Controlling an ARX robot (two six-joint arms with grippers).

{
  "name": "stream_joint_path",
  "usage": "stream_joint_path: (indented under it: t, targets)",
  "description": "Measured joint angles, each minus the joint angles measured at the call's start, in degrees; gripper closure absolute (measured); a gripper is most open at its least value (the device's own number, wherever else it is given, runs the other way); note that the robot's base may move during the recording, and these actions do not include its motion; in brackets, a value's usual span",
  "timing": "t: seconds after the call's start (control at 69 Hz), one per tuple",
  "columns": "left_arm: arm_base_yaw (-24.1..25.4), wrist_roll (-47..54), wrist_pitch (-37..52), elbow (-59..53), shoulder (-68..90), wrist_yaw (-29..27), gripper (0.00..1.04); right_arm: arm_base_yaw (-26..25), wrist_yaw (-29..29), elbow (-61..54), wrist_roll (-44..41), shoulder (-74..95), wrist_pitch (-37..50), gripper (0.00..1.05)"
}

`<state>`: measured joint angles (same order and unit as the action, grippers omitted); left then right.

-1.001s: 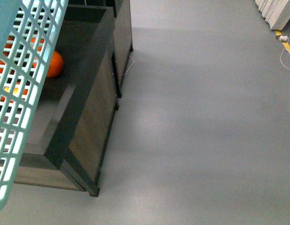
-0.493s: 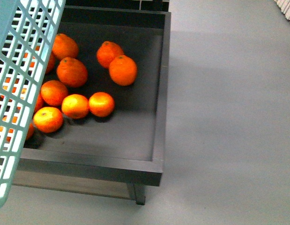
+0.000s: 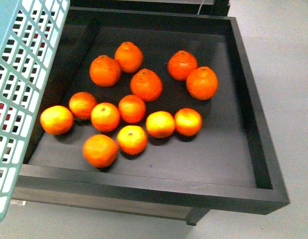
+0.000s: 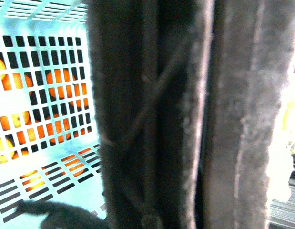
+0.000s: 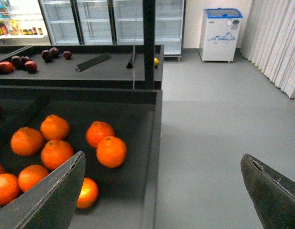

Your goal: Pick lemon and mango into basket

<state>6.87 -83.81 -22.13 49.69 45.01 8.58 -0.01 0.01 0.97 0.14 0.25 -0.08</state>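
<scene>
A black bin (image 3: 243, 99) fills most of the front view. Thirteen oranges (image 3: 146, 84) lie loose on its floor, across the left and middle part, and several of them touch. The basket (image 3: 24, 74) is pale turquoise with slotted walls. It sits tilted over the bin's left edge, close to the camera and cut off by the frame. Grey floor (image 3: 288, 55) shows to the right of the bin.

In the left wrist view the basket wall is very near, and oranges in the bin show through its slots. A dark, blurred band (image 4: 152, 119) stands across the basket right in front of the lens. I cannot tell whether it is a handle or a finger, nor whether the left gripper is spread or pinching anything.

In the right wrist view the right gripper (image 5: 162, 160) is spread wide and holds nothing. One of its fingers (image 5: 52, 195) is over the bin's oranges and the other is over the floor beside the bin. Behind the bin stands a dark table (image 5: 90, 71) with dark red fruits (image 5: 18, 62) on it. By a black post (image 5: 148, 43) at that table lies a small yellow fruit (image 5: 157, 61), too small to tell whether it is the lemon or the mango. Further behind the bin are glass-door fridges (image 5: 114, 19) and a white freezer (image 5: 218, 31) with a blue lid.
</scene>
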Motion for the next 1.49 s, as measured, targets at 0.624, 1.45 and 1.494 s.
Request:
stream_joint_path:
  t: [0.624, 1.45, 1.494]
  targets:
    - [0.00, 0.00, 0.02, 0.00, 0.00, -0.04, 0.91, 0.00, 0.04, 0.00, 0.00, -0.02, 0.02, 0.09]
    - [0.00, 0.00, 0.04, 0.00, -0.02, 0.07, 0.91, 0.00, 0.02, 0.00, 0.00, -0.04, 0.02, 0.09]
    - [0.00, 0.00, 0.02, 0.00, -0.02, 0.04, 0.91, 0.02, 0.11, 0.00, 0.02, 0.00, 0.00, 0.09]
